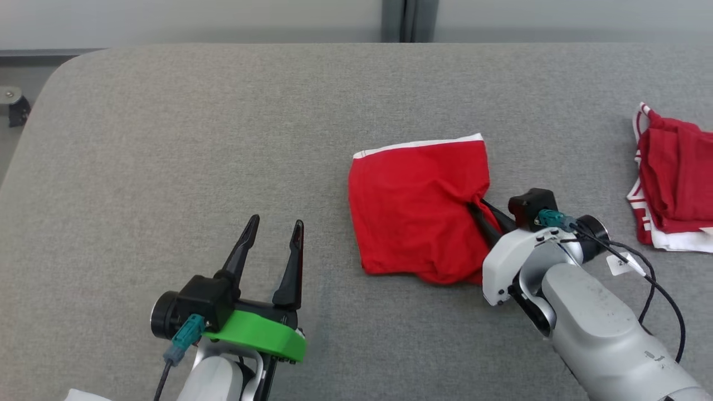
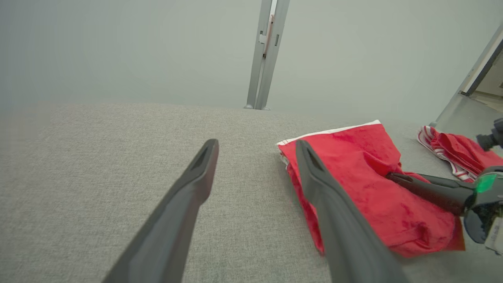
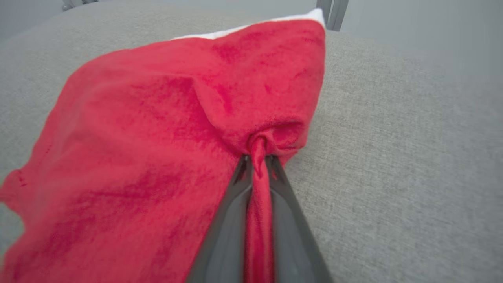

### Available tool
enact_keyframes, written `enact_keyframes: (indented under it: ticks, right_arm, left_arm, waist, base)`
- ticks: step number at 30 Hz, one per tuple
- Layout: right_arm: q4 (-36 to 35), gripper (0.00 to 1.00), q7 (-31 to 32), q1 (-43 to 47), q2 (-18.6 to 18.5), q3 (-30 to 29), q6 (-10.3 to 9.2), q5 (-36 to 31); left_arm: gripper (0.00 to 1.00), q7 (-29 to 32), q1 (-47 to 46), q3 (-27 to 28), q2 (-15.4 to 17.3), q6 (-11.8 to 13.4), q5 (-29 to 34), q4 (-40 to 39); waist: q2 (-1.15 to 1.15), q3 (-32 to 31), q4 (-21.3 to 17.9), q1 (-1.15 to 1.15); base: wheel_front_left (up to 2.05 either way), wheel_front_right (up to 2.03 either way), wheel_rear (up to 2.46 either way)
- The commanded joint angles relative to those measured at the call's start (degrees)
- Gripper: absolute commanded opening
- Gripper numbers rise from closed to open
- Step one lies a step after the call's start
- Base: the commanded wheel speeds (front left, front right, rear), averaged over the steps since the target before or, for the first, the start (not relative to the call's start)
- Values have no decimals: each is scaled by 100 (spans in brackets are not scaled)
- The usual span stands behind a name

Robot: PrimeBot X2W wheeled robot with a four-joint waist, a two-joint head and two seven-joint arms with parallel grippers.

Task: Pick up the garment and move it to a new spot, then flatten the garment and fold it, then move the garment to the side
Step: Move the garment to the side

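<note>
On the grey fabric counter (image 1: pixel 167 139), your right pincer (image 1: pixel 476 205) clamps the red garment (image 1: pixel 412 206); your left pincer (image 1: pixel 277 220) gapes empty; a striped garment (image 1: pixel 674 178) is cut off.

Garment (image 1: pixel 415 211) on table (image 1: pixel 195 139), clothes pile (image 1: pixel 677 172) rightward

- The garment (image 1: pixel 412 206) is red cloth with a white band along its far edge.
- It lies roughly square and mostly flat on the table (image 1: pixel 223 139).
- Its near edge is rumpled.
- Its right edge is bunched into a twist, pinched in the right gripper (image 1: pixel 478 204).
</note>
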Motion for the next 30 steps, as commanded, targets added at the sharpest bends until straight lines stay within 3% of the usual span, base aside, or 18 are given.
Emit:
enact_keyframes:
  ticks: [1, 7, 17, 23, 30]
  right_arm:
    - [-85, 0, -46, -127, -172, 149, -1, -88]
    - [-544, 0, -11, -594, -780, 670, -3, -190]
    - [-1031, 0, 24, -1453, -1920, 1067, -5, -14]
    - [-557, 0, -202, -1885, -2425, 1110, -5, -5]
    - [115, 0, -391, -2206, -2884, 999, -5, -38]
  left_arm:
    - [100, 0, -67, 27, 18, -36, 52, -33]
    - [100, 0, -344, -45, 18, -143, 251, -122]
    - [100, 0, -1249, -502, 28, -309, 584, -27]
    - [100, 0, -1696, -678, 29, -348, 637, 43]
    - [100, 0, -1877, -718, 27, -374, 700, 43]
  waist:
    - [0, -52, -374, 0]
    - [0, 321, -1057, 0]
    - [0, 1320, -1953, 0]
    - [0, 1805, -2104, 0]
    - [0, 2105, -2003, 0]
  base:
    - [0, 0, 0]
    - [0, 0, 0]
    - [0, 0, 0]
    - [0, 0, 0]
    - [0, 0, 0]
